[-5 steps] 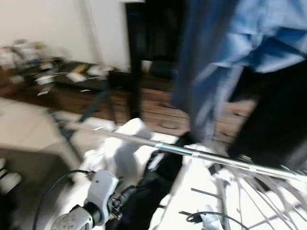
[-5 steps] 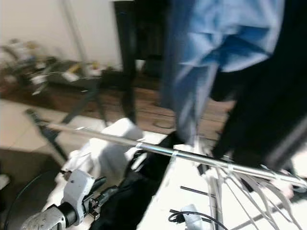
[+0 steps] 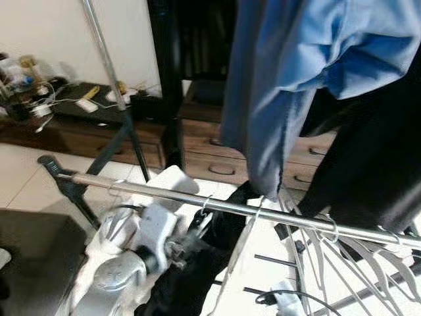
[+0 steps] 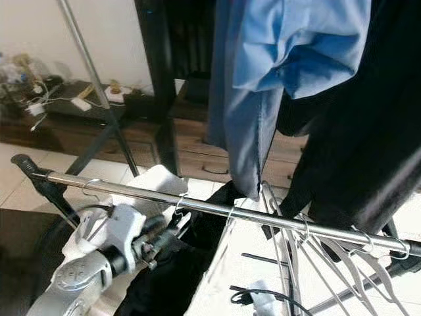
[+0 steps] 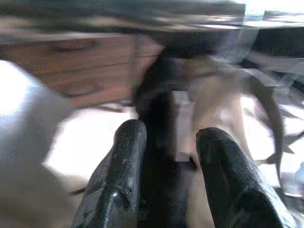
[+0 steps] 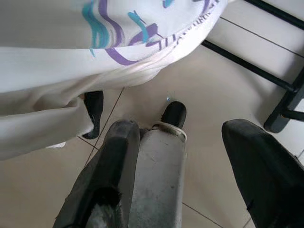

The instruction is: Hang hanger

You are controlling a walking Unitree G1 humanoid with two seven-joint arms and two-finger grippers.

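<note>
Wire hanger (image 4: 176, 209), thin and silvery, hooks over the rail (image 4: 217, 207), hanging downward; left end effector (image 4: 172, 227) beside it, grip unclear.

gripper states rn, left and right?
Left gripper: just under the rail, at a hanger hook; open or shut cannot be told.
Right gripper: open, holding nothing, aimed at the floor.
</note>
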